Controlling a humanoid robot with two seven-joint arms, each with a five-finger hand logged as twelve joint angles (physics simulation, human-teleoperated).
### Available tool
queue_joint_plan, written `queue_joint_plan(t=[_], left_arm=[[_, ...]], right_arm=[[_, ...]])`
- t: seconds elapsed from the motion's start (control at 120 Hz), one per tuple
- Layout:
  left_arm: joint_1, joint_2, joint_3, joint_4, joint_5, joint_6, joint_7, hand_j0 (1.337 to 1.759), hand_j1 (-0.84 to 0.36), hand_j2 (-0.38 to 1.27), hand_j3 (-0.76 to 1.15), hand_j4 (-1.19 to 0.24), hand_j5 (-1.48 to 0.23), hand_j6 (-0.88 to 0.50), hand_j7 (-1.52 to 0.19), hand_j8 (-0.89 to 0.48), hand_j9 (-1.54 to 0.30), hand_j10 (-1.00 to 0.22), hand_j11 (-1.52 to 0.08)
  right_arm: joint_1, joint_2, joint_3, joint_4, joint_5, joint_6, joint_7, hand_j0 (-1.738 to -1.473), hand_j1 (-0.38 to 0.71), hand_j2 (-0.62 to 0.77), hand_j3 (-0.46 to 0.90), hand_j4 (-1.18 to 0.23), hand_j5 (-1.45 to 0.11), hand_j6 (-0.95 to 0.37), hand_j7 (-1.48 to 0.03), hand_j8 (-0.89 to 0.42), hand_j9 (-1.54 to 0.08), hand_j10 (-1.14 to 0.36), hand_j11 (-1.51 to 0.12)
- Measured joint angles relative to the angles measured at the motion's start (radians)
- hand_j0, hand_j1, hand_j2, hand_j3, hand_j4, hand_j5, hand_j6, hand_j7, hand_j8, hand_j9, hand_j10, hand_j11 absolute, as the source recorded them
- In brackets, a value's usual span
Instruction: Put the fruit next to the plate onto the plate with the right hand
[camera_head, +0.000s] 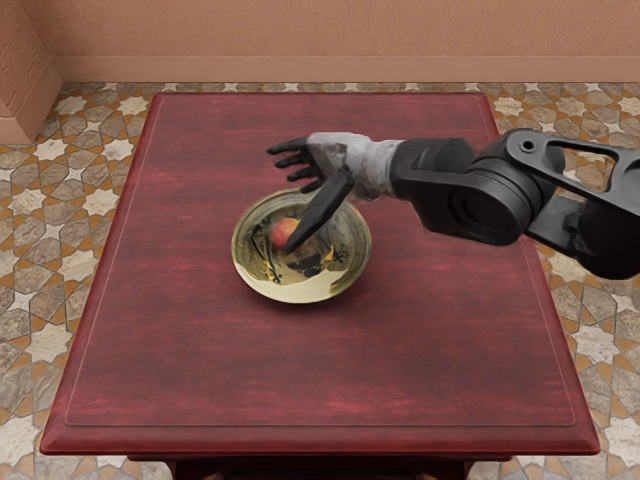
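Table (120, 330): stood dark red under everything, with the plate near its middle.
Plate (243, 262): sat as a deep, shiny cream-and-olive dish, more bowl than flat plate; held the fruit within its wall.
Fruit (283, 232): lay already inside the plate, on its left half, partly hidden by the thumb; looked small, reddish and roundish, so showed no long axis worth naming.
Right hand (325, 165): hovered over the plate's far rim, gripping nothing.
Fingers (287, 148): reached spread and nearly straight toward the picture's left, clear of the fruit.
Thumb (318, 212): slanted down into the plate, tip at or just beside the fruit; contact could not be told.
Key relation: found the fruit below the hand and slightly to its left, under the thumb tip, not between the fingers.
Right arm (480, 190): came in from the right edge, the only arm near the fruit.
Left hand: nowhere in view.
Judgement: seemed placed; called next for a clean lift upward, without the thumb nudging the fruit.
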Motion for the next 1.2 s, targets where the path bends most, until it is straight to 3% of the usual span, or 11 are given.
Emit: queue_joint_plan(t=[0.267, 0.483, 0.808, 1.2], left_arm=[[0.000, 0.000, 0.000, 0.000, 0.000, 0.000, 0.000, 1.658, 0.07, 0.05, 0.00, -0.23, -0.30, -0.23, -0.30, -0.23, -0.30, -0.23, -0.30], [0.000, 0.000, 0.000, 0.000, 0.000, 0.000, 0.000, 1.658, 0.07, 0.05, 0.00, -0.23, -0.30, -0.23, -0.30, -0.23, -0.30, -0.23, -0.30], [0.000, 0.000, 0.000, 0.000, 0.000, 0.000, 0.000, 1.658, 0.07, 0.05, 0.00, -0.23, -0.30, -0.23, -0.30, -0.23, -0.30, -0.23, -0.30], [0.000, 0.000, 0.000, 0.000, 0.000, 0.000, 0.000, 1.658, 0.07, 0.05, 0.00, -0.23, -0.30, -0.23, -0.30, -0.23, -0.30, -0.23, -0.30]], right_arm=[[-0.283, -0.167, 0.365, -0.007, 0.263, 0.451, 0.000, -1.658, -0.28, -0.01, 0.00, -0.06, -0.08, -0.06, -0.08, -0.06, -0.08, -0.06, -0.08], [-0.462, -0.298, 0.494, -0.053, 0.470, 0.758, 0.000, -1.658, -0.29, -0.01, 0.00, -0.05, -0.06, -0.05, -0.06, -0.05, -0.06, -0.05, -0.06], [-0.614, -0.515, 0.516, -0.136, 0.733, 0.839, 0.000, -1.658, -0.30, -0.01, 0.00, -0.04, -0.05, -0.04, -0.05, -0.04, -0.05, -0.04, -0.05], [-0.641, -0.535, 0.508, -0.136, 0.765, 0.843, 0.000, -1.658, -0.30, -0.01, 0.00, -0.04, -0.05, -0.04, -0.05, -0.04, -0.05, -0.04, -0.05]])
